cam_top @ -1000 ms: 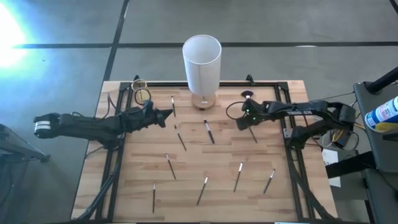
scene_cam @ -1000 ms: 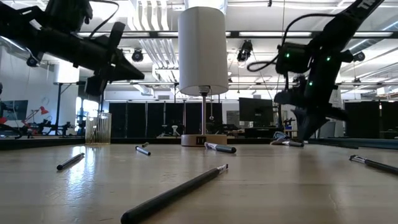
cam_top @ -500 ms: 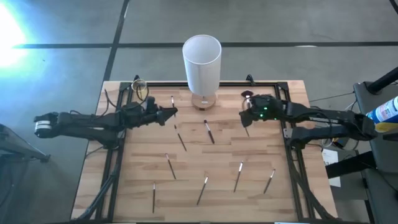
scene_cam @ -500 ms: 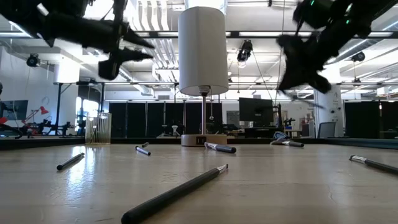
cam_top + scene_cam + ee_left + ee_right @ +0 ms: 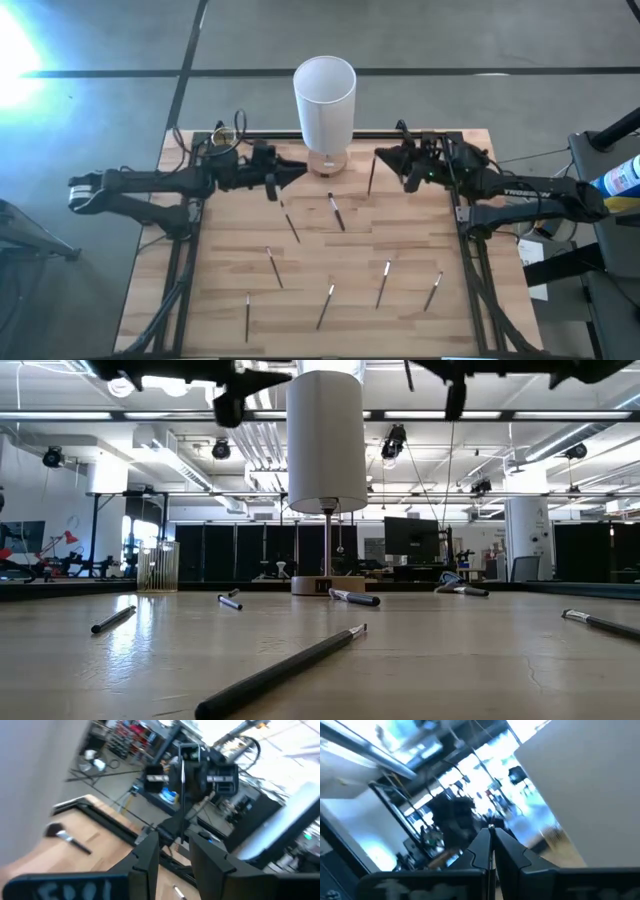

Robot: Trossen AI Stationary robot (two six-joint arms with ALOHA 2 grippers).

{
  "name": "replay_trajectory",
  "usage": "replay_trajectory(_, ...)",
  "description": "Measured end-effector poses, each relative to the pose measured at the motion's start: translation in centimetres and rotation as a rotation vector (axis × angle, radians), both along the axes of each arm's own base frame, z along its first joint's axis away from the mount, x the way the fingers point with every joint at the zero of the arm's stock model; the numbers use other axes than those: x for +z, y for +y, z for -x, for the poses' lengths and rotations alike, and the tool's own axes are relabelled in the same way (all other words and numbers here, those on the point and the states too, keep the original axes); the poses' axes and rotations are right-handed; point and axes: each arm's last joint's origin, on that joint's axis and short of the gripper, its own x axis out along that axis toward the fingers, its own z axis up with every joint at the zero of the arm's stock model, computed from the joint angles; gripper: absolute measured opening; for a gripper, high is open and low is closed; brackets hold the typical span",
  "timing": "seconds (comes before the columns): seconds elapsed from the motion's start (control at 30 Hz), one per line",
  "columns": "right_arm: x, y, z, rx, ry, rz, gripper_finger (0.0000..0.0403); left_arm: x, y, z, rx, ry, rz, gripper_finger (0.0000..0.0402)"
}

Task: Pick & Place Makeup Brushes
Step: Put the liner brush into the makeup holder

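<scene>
A tall white cylinder (image 5: 324, 95) stands on a small base at the table's far middle. My right gripper (image 5: 381, 160) is high up to its right, shut on one thin dark makeup brush (image 5: 370, 182). Level with it on the cylinder's left is my left gripper (image 5: 294, 172), open and with nothing between its fingers (image 5: 175, 842). Several other makeup brushes (image 5: 336, 212) lie flat on the wooden table. One with a fluffy head (image 5: 398, 152) lies at the far right. My right gripper pinches the brush near its upper end (image 5: 491, 828) between its two fingers. The fingers reach in about level from the table's right and lie across the brush. The brush (image 5: 182, 805) hangs upright below them, lifted clear of the table.
A small clear cup (image 5: 226, 135) stands at the far left corner, behind my left arm. A black frame (image 5: 190, 250) runs along the table's left, right and far edges. Loose brushes (image 5: 285, 670) are scattered over the near half of the table.
Both arms have risen and gone toward the cylinder. My right gripper has lifted its brush off the table; it now hangs upright, clear. My left gripper's fingers have parted while it rose.
</scene>
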Motion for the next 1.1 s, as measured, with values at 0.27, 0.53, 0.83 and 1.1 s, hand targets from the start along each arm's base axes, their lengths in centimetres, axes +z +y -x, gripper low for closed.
replay_trajectory(0.27,4.4,-0.5,-4.3,0.151,0.004,0.162,0.0012,2.6,0.5,-3.6,-0.076,-0.025,-0.035,0.0101)
replay_trajectory(0.53,5.9,-1.0,-7.9,0.238,0.049,0.22,0.0012,5.8,0.7,-4.8,-0.118,-0.104,-0.064,0.0101)
replay_trajectory(0.83,6.9,-1.3,-9.4,0.264,0.038,0.241,0.0012,6.8,0.6,-4.8,-0.15,-0.122,-0.064,0.0101)
replay_trajectory(1.1,7.1,-1.4,-9.7,0.27,0.035,0.248,0.0012,6.8,0.6,-4.8,-0.159,-0.128,-0.07,0.0101)
